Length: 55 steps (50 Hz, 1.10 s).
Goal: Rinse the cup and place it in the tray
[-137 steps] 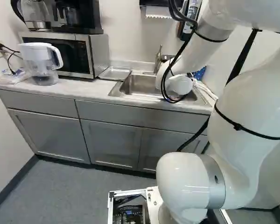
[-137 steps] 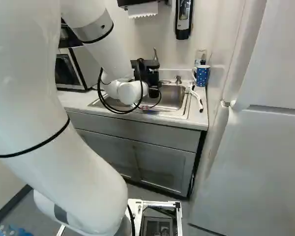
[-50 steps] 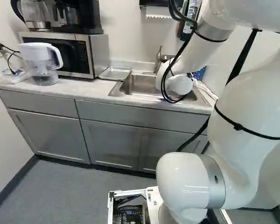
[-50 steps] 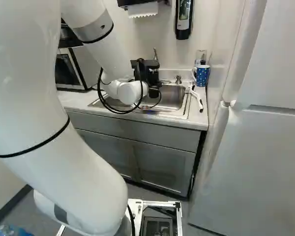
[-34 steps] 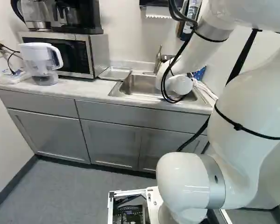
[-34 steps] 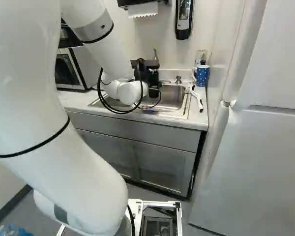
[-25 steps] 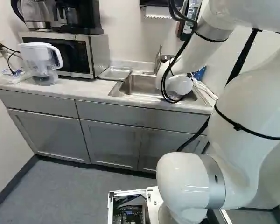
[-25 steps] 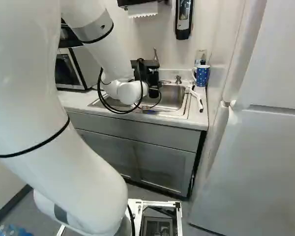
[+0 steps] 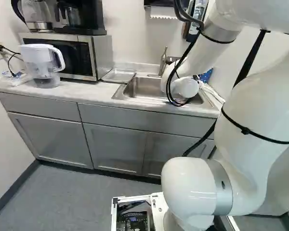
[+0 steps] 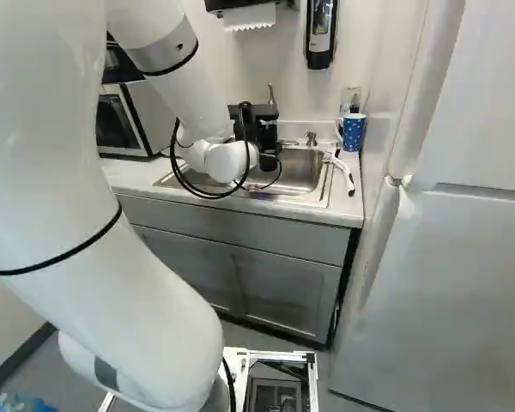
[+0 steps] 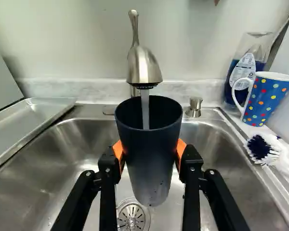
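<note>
The dark cup (image 11: 151, 163) is held by the gripper (image 11: 149, 151), its wall pressed from two sides by the orange pads (image 11: 118, 150). It is held over the sink (image 11: 62, 168), under the faucet (image 11: 143, 67), with its mouth up and its base towards the drain (image 11: 133, 219); its long axis is seen as roughly upright, crossing the line between the two fingers. The stream of water (image 11: 145, 110) is caught inside the mouth, so the rinsing is judged to be under way. How much water is held inside cannot be told

What the coming move turns on is judged to be the way to the tray (image 11: 31, 122). It is set beside the sink, to the robot's left of the cup, between the basin and the microwave (image 9: 102, 55), while the dotted mug (image 11: 266, 98) is found on the opposite side. Before that sideways carry, the cup is best tipped out over the basin, then brought clear of the spout and lifted over the tray's rim. If it is carried full, water may be spilled on the counter; if it is raised too soon, the faucet may be knocked by its lip
</note>
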{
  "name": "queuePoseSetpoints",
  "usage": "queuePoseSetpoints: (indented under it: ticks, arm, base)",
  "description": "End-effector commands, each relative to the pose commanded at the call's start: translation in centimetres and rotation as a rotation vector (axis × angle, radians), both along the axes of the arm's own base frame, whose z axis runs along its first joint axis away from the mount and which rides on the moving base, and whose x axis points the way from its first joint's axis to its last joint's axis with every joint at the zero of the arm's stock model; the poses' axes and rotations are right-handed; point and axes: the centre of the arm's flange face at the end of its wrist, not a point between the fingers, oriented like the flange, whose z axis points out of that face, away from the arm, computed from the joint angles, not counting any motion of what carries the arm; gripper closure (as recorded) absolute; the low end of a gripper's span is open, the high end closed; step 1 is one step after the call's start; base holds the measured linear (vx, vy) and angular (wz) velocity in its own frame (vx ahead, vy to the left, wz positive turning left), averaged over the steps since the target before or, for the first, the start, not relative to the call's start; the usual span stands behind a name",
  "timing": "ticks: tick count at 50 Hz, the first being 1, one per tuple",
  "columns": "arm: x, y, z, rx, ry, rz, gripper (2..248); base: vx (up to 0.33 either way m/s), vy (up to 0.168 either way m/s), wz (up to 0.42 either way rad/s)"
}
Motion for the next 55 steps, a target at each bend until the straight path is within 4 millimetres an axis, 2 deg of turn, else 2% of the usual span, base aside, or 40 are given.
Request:
queuePoseSetpoints:
  ticks: [55]
  arm:
    - [0.0, 0.0, 0.0, 0.0, 0.0, 0.0, 127]
  base:
    - [0.0, 0.0, 0.0]
